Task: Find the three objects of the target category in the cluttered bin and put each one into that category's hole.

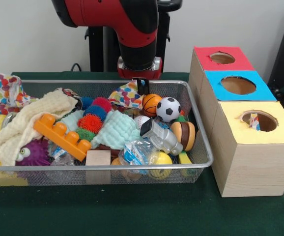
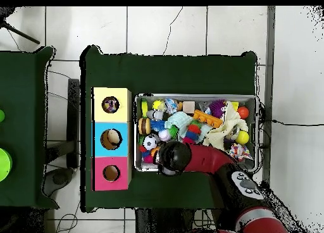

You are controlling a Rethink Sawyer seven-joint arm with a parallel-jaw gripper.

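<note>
Silver wire makes up the bin (image 1: 203, 135), which sits long side across the green worktop (image 1: 132, 211). The tool (image 1: 143, 86) hangs at the bin's far edge, right on a polka-dot cloth (image 1: 126, 94) that lies crumpled, its point toward the robot. The tool stands closed. Another polka-dot cloth (image 1: 8, 92) drapes over the bin's far left corner. A third dotted piece (image 1: 254, 121) stands upright inside the yellow hole (image 1: 259, 120) of the wooden box (image 1: 250, 167) beside the bin.
</note>
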